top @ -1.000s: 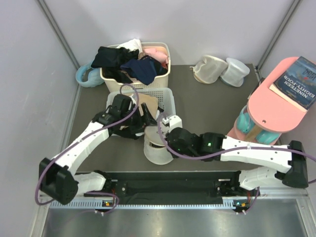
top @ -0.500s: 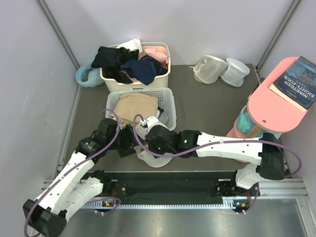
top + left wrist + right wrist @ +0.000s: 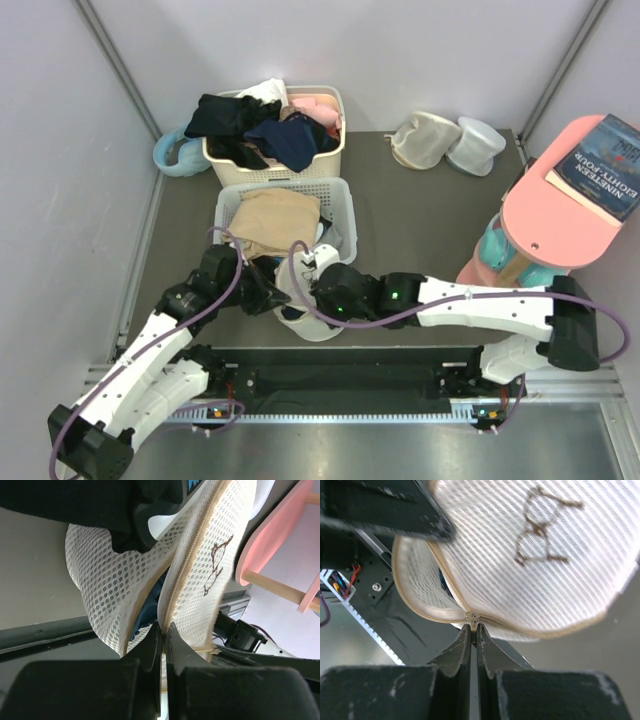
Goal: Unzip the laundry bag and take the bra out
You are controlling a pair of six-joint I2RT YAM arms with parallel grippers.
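Observation:
The laundry bag (image 3: 322, 326) stands on edge at the table's near side, mostly covered by both arms. In the left wrist view its cream mesh (image 3: 105, 585) and brown bra pictogram (image 3: 216, 565) fill the frame, and my left gripper (image 3: 164, 626) is shut on the zip rim beside the opened gap. My right gripper (image 3: 474, 626) is shut on the small zip pull (image 3: 474, 616) at the end of that gap. A dark blue scrap (image 3: 444, 578) shows through the gap. The bra is hidden. From above, left gripper (image 3: 282, 299) is at the bag's left edge and right gripper at its right side.
A white basket (image 3: 340, 205) with a folded tan cloth (image 3: 272, 218) stands just behind the bag. Further back a cream basket (image 3: 335, 150) holds dark clothes. Two round pouches (image 3: 448, 143) lie at the back right. A pink stool (image 3: 545, 215) carries a book (image 3: 608, 165).
My left arm has come back from the white basket to the bag, and its gripper has shut on the zip rim. The right arm shifted left, still holding the zip pull.

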